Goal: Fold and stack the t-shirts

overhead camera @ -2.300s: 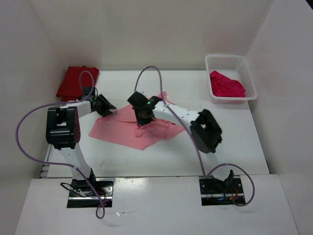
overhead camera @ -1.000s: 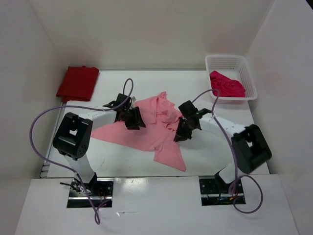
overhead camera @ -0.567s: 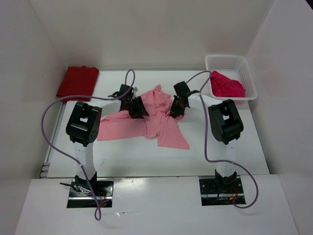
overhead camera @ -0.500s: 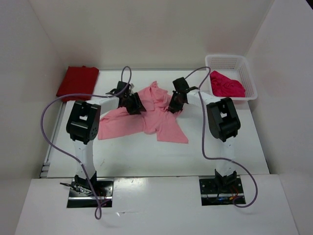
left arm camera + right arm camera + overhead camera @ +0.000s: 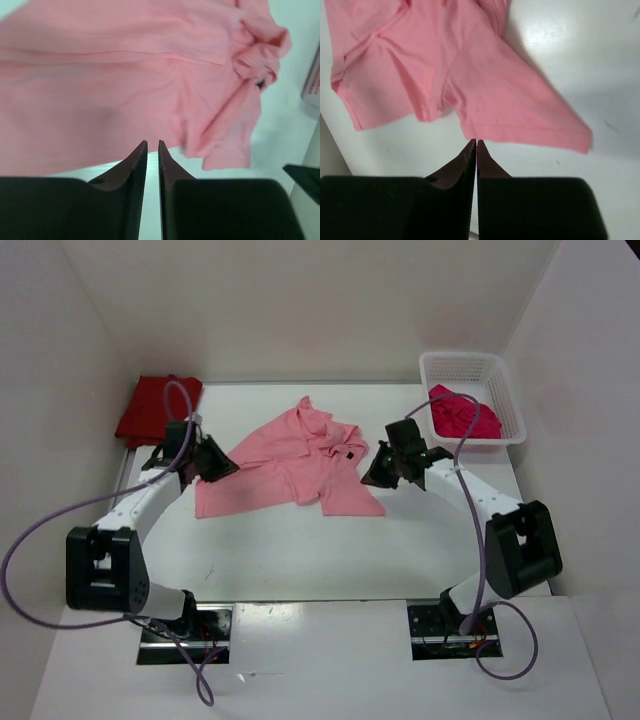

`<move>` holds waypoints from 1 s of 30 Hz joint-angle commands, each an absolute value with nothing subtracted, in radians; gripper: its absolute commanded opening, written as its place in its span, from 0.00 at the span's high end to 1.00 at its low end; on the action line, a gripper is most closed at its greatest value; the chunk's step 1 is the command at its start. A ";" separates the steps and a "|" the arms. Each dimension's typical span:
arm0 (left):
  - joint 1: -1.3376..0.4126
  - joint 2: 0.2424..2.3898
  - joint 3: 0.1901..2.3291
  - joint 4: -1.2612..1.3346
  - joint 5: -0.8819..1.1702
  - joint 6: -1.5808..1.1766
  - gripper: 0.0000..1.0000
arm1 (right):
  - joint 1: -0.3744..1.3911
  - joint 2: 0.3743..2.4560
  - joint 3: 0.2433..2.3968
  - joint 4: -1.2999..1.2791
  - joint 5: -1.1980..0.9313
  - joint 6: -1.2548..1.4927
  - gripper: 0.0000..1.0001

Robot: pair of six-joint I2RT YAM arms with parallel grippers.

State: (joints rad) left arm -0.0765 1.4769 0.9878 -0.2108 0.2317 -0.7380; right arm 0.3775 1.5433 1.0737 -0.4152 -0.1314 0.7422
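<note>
The dark red shirt [image 5: 150, 412] lies folded at the far left, its near right corner hidden behind the left arm. The left claw [image 5: 225, 466] points right at the pink shirt [image 5: 290, 465]. Its fingers stand a thin slit apart, gripping nothing. The pink shirt lies mid-table [image 5: 300, 550], its collar end too rumpled to make out. The right claw [image 5: 370, 478] points left beside the hem, tips pressed together and empty. The crimson shirt [image 5: 462, 418] sits bunched in the basket [image 5: 470, 365].

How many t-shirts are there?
3. A dark red t-shirt lies at the far left corner, a light pink t-shirt is spread in the middle, and a crimson-pink t-shirt sits in the white basket. More may hide beneath.
</note>
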 commanded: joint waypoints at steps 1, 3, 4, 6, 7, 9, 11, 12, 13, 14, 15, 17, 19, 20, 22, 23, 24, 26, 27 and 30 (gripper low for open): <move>0.038 1.370 0.856 -0.316 0.171 -0.744 0.78 | 0.400 1.426 0.947 -0.396 -0.163 0.804 0.95; 0.081 1.278 0.812 -0.360 0.157 -0.744 0.71 | 0.400 1.378 0.893 -0.396 -0.172 0.814 0.91; 0.104 1.246 0.786 -0.360 0.156 -0.759 0.69 | 0.400 1.359 0.882 -0.406 -0.172 0.815 0.91; 0.171 1.169 0.717 -0.360 0.179 -0.779 0.63 | 0.400 1.322 0.855 -0.428 -0.172 0.815 0.90; 0.192 1.155 0.701 -0.360 0.179 -0.796 0.59 | 0.400 1.313 0.854 -0.428 -0.172 0.805 0.88; 0.254 1.155 0.658 -0.360 0.152 -0.853 0.43 | 0.400 1.302 0.827 -0.443 -0.187 0.805 0.87; 0.302 1.155 0.625 -0.321 0.152 -0.886 0.18 | 0.400 1.293 0.809 -0.443 -0.219 0.805 0.85; 0.336 1.176 0.612 -0.321 0.152 -0.909 0.12 | 0.400 1.284 0.795 -0.434 -0.228 0.805 0.85; 0.345 1.189 0.603 -0.308 0.152 -0.910 0.02 | 0.400 1.284 0.795 -0.434 -0.238 0.805 0.85; 0.345 1.201 0.603 -0.308 0.131 -0.919 0.00 | 0.400 1.275 0.795 -0.434 -0.238 0.792 0.84; 0.345 1.210 0.603 -0.308 0.130 -0.919 0.00 | 0.400 1.275 0.795 -0.443 -0.238 0.782 0.84; 0.345 1.201 0.603 -0.299 0.095 -0.929 0.00 | 0.400 1.264 0.795 -0.443 -0.238 0.764 0.84; 0.345 1.201 0.589 -0.281 0.095 -0.948 0.03 | 0.400 1.237 0.795 -0.443 -0.229 0.753 0.84; 0.345 1.231 0.574 -0.253 0.095 -0.957 0.12 | 0.400 1.236 0.795 -0.443 -0.229 0.744 0.83; 0.345 1.267 0.565 -0.224 0.115 -0.982 0.40 | 0.400 1.224 0.795 -0.433 -0.229 0.744 0.83; 0.345 1.296 0.565 -0.213 0.115 -0.982 0.46 | 0.400 1.224 0.795 -0.433 -0.229 0.733 0.83; 0.345 1.305 0.565 -0.204 0.115 -0.992 0.52 | 0.400 1.224 0.795 -0.420 -0.239 0.733 0.83; 0.345 1.315 0.565 -0.180 0.115 -1.002 0.63 | 0.400 1.235 0.795 -0.420 -0.251 0.724 0.83; 0.345 1.315 0.565 -0.179 0.115 -1.002 0.64 | 0.400 1.244 0.795 -0.411 -0.252 0.724 0.83; 0.345 1.342 0.565 -0.169 0.139 -0.991 0.63 | 0.400 1.244 0.795 -0.411 -0.252 0.724 0.82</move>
